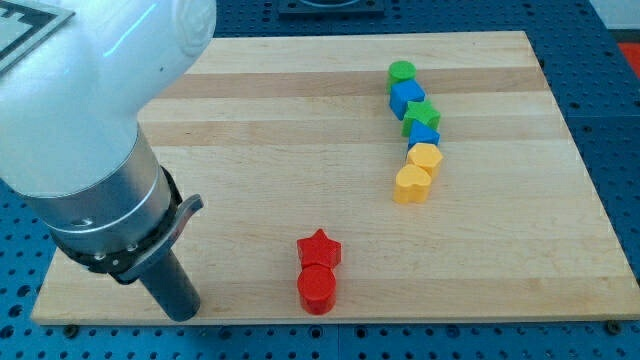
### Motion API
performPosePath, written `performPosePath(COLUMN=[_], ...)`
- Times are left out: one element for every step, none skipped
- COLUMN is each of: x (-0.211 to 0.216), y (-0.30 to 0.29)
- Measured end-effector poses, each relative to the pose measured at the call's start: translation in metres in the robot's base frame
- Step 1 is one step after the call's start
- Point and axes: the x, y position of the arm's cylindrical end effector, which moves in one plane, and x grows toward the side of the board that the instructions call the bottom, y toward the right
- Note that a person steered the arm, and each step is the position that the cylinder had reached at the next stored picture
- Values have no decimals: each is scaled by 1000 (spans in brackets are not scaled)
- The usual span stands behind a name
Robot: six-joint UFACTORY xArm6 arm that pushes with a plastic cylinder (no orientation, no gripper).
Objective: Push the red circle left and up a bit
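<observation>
The red circle (317, 288) sits near the board's bottom edge, a little left of centre. A red star (319, 248) touches it from above. My tip (183, 312) is at the end of the dark rod, at the board's bottom left, well to the left of the red circle and about level with it. It touches no block.
A chain of blocks runs down the view's upper right: green circle (401, 71), blue block (407, 96), green star (422, 113), blue triangle (423, 134), yellow hexagon (426, 157), yellow heart (411, 184). The white arm body (90, 100) covers the upper left. The wooden board (300, 150) ends just below my tip.
</observation>
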Motion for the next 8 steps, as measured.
performPosePath(x=[1, -7, -33, -58, -92, -108, -108, -108], y=[9, 60, 95, 93, 81, 80, 104, 150])
